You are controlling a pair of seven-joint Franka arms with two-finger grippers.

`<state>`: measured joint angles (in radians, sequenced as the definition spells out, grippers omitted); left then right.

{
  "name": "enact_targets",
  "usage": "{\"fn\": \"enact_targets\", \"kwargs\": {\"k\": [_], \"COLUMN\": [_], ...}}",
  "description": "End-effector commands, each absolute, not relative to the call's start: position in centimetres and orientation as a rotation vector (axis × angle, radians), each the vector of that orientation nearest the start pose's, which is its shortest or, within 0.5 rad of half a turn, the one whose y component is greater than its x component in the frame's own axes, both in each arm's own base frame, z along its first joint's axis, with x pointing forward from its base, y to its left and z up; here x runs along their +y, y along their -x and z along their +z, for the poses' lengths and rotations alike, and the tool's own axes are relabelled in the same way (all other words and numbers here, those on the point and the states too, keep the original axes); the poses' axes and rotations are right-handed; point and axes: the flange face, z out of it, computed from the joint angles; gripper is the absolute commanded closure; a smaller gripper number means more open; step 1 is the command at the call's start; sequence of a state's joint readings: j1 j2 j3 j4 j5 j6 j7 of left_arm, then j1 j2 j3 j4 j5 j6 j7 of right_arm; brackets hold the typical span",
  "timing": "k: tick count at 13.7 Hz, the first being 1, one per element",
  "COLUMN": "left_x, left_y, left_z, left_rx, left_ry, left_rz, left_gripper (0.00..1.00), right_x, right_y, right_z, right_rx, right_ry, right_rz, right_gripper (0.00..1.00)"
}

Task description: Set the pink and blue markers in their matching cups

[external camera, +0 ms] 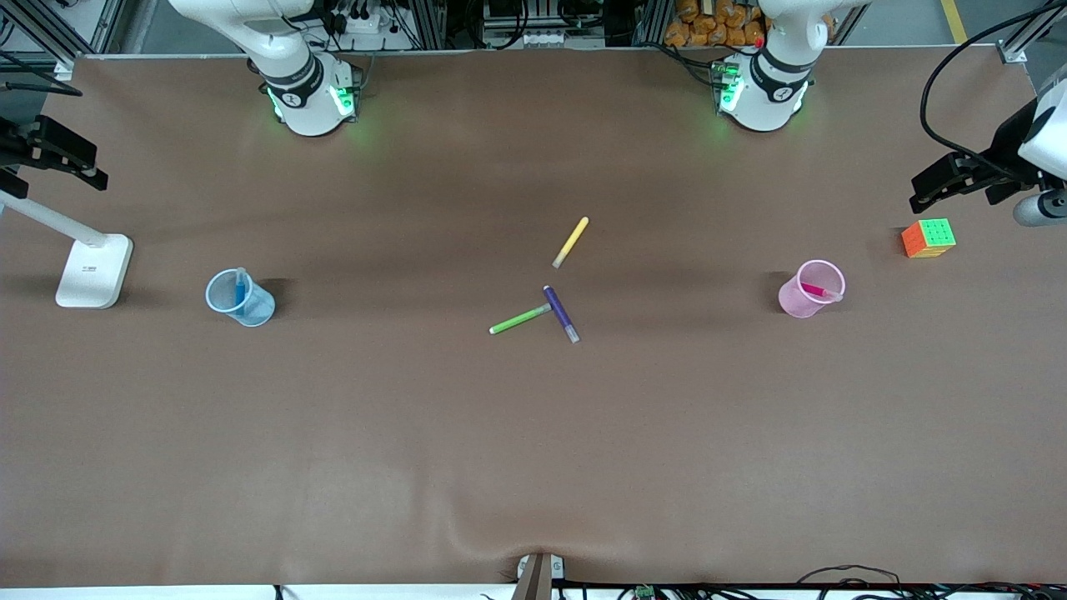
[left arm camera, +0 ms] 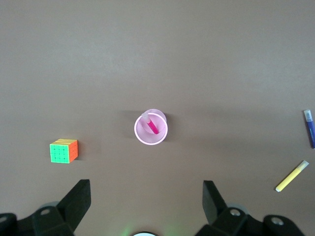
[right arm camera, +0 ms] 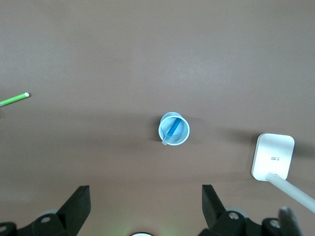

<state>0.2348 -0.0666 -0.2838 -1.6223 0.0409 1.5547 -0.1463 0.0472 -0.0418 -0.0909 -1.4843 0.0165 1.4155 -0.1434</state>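
Looks like the sorting is basically wrapped up here. The pink marker is sitting in the pink cup over toward the left arm's end of the table, and the blue marker is leaning in the blue cup at the right arm's end. Both pens are poking up past the rims at a slant.

The left gripper is hanging high over the pink cup with its fingers spread wide and nothing in them. The right gripper is doing the same over the blue cup, released and empty.

From the purple pen in the middle, the yellow pen is lying at about 12 o'clock and the green pen at about 9, its tip touching the purple one. A cube is sitting at roughly 2 o'clock from the pink cup, and a lamp base at about 9 from the blue one.

What could still go wrong, I'd guess: those cups look light, so an arm dipping low could be clipping a slanted marker and tipping the cup over.
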Motion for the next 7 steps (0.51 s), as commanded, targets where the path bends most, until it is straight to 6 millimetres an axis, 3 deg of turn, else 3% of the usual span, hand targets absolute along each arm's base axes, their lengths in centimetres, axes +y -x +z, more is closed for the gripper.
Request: {"fn": "enact_targets", "kwargs": {"k": [1, 7], "left_x": [-2.92, -2.78], "left_y": [-52.88, -53.26], "left_z": [65.06, 65.3], "left_rx": [-0.143, -0.154], "left_ry": [3.095, 3.108], "left_rz": [-0.028, -0.037], "left_gripper": [0.0, 0.0], "right_x": [-2.43, -2.43], "right_y": [-52.55, -52.61], "right_z": [67.74, 67.52], "right_rx": [-0.126, -0.124], "right_ry": [3.106, 3.106], "right_rz": [0.044, 0.051], "right_gripper": [0.0, 0.0]}}
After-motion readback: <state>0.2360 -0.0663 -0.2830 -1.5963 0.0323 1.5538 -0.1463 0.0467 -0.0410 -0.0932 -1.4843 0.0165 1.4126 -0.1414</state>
